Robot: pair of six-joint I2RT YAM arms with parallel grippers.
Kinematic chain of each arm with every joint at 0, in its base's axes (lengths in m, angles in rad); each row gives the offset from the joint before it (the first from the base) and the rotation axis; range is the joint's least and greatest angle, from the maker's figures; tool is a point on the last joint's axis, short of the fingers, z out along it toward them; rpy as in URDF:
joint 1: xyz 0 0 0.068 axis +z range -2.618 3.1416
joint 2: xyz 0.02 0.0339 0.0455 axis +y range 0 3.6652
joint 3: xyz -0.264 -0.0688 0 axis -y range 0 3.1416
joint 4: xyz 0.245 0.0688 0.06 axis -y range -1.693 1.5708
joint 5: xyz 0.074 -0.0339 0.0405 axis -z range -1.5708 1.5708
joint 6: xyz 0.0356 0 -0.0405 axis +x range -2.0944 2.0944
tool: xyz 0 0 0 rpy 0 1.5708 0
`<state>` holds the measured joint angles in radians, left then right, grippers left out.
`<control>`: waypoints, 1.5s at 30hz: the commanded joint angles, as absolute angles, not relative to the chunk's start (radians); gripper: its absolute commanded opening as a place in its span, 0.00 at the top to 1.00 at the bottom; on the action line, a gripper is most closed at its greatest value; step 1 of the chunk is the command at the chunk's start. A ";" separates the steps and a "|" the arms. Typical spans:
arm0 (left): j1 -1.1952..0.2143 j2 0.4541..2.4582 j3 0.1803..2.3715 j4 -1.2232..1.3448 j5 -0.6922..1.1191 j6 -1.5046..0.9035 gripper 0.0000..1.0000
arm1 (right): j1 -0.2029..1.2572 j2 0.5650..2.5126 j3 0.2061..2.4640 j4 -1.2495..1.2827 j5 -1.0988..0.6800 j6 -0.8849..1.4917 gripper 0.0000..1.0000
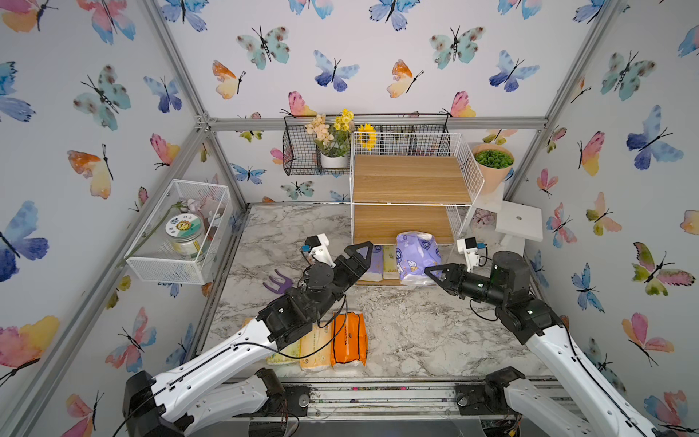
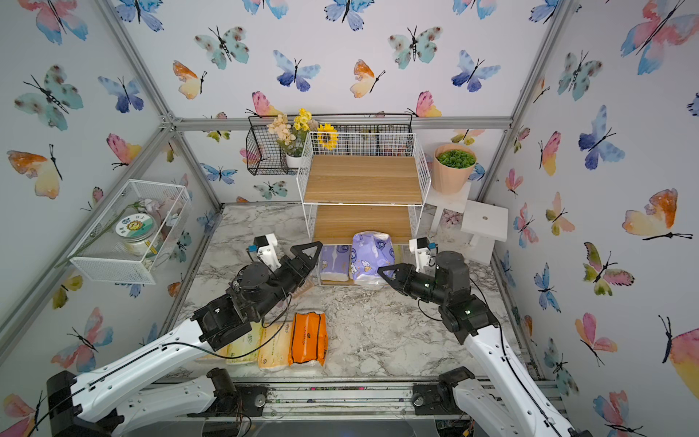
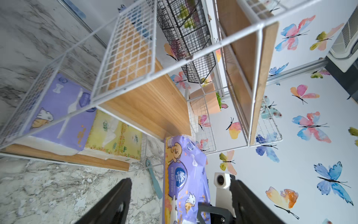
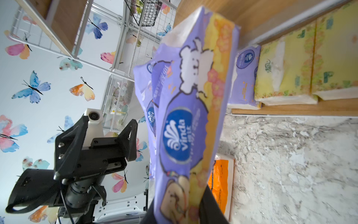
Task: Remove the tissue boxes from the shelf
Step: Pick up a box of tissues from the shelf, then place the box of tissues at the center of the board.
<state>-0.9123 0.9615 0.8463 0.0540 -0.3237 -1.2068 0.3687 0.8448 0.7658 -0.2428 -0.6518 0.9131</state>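
Marble tabletop (image 1: 416,333), butterfly walls: the right gripper (image 1: 431,274) pinches one end of a lilac tissue pack (image 1: 418,257), tilted up at the bottom tier's front, near 1 o'clock. At its 9 o'clock the left gripper (image 1: 363,261) hangs with jaws spread, perhaps brushing the wrap; that is unclear. So short a hold on soft plastic may slip, or the pack may snag the shelf (image 1: 469,166) wire. A second lilac pack (image 1: 374,263) and yellow-green packs (image 4: 280,73) sit on that tier; the orange pack (image 1: 348,338) lies at 6 o'clock.
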 commanded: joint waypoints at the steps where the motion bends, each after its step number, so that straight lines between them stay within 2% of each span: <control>1: -0.891 0.906 0.791 -0.042 -0.407 -1.258 0.16 | 0.392 0.839 0.781 -0.428 -0.689 0.812 0.78; 8: -0.839 0.817 0.725 -0.149 -0.433 -1.344 0.16 | 0.592 0.886 0.728 -0.482 -0.570 0.806 0.78; 23: -0.807 0.774 0.636 -0.175 -0.420 -1.423 0.16 | 0.854 1.025 0.416 -0.055 -0.407 1.006 0.77; 24: -0.806 0.778 0.634 -0.173 -0.416 -1.422 0.16 | 0.865 1.035 0.403 -0.036 -0.393 1.017 0.75; 25: -0.805 0.782 0.634 -0.171 -0.412 -1.419 0.16 | 0.871 1.042 0.390 -0.029 -0.377 1.027 0.67; 27: -0.804 0.790 0.634 -0.164 -0.410 -1.417 0.16 | 0.873 1.042 0.370 -0.032 -0.359 1.034 0.43; 28: -0.804 0.793 0.632 -0.159 -0.406 -1.417 0.16 | 0.873 1.037 0.369 -0.063 -0.341 1.027 0.35; 30: -0.803 0.799 0.631 -0.150 -0.401 -1.417 0.16 | 0.873 1.012 0.387 -0.180 -0.286 1.001 0.25; 34: -0.802 0.812 0.626 -0.136 -0.385 -1.405 0.16 | 0.871 0.904 0.432 -0.417 -0.120 0.980 0.16; 39: -0.795 0.838 0.615 -0.107 -0.349 -1.404 0.16 | 0.865 0.815 0.400 -0.373 -0.100 1.015 0.17; 45: -0.794 0.861 0.615 -0.102 -0.324 -1.400 0.16 | 0.865 0.997 0.411 -0.181 -0.166 1.007 0.31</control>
<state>-0.7994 0.8585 0.6205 -0.1234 -0.3630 -1.4174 0.8684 0.9325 0.3996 -0.2718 -0.1570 1.0107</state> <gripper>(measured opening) 0.840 0.707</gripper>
